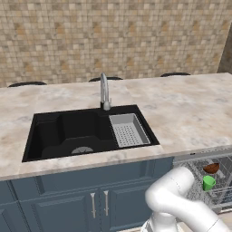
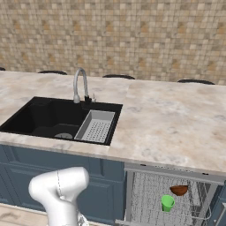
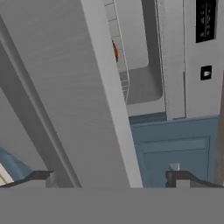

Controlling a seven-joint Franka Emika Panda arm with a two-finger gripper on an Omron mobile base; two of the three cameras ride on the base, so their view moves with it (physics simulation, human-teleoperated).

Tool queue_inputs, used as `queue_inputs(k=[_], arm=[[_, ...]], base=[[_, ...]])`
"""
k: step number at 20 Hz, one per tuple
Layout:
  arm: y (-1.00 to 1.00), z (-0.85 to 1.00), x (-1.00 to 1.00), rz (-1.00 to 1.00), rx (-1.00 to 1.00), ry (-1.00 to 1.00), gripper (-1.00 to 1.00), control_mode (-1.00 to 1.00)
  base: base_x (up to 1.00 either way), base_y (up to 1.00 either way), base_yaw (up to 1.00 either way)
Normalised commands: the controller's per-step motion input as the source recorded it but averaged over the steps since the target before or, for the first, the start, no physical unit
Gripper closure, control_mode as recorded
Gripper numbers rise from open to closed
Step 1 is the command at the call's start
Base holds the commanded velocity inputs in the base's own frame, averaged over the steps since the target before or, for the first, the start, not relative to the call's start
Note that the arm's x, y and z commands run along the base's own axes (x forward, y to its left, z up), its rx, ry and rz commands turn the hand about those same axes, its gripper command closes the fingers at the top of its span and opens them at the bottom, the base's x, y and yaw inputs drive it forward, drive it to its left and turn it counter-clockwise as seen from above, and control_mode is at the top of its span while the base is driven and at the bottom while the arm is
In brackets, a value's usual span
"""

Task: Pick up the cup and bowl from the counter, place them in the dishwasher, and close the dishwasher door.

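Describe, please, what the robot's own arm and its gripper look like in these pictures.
The arm is glossy white, built of rounded, tube-like segments with a bulbous elbow. No cables show on it. The gripper ends in two small dark, flat-topped finger tips.

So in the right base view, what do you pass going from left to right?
Sink → tap → grey strainer basket → green cup → brown bowl.

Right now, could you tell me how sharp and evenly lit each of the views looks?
Left base view: sharp, flat even light, counter without glare. Right base view: likewise crisp, cup and bowl distinct in the rack. Hand view: very close on the dishwasher door, soft streaks, little detail.
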Motion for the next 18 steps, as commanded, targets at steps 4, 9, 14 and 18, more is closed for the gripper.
queue_inputs(k=[4, 9, 14, 18], arm=[[0.08, -0.34, 0.82, 0.00, -0.04, -0.11, -1.00, -1.00], [0.00, -0.32, 0.83, 0.00, -0.02, -0.10, -1.00, -1.00], [0.00, -0.32, 0.84, 0.00, 0.00, -0.09, -1.00, -1.00], [0.00, -0.41, 0.84, 0.00, -0.01, -0.08, -1.00, -1.00]], base=[[0.00, 0.00, 0.00], [0.00, 0.00, 0.00], [0.00, 0.00, 0.00], [0.00, 0.00, 0.00]])
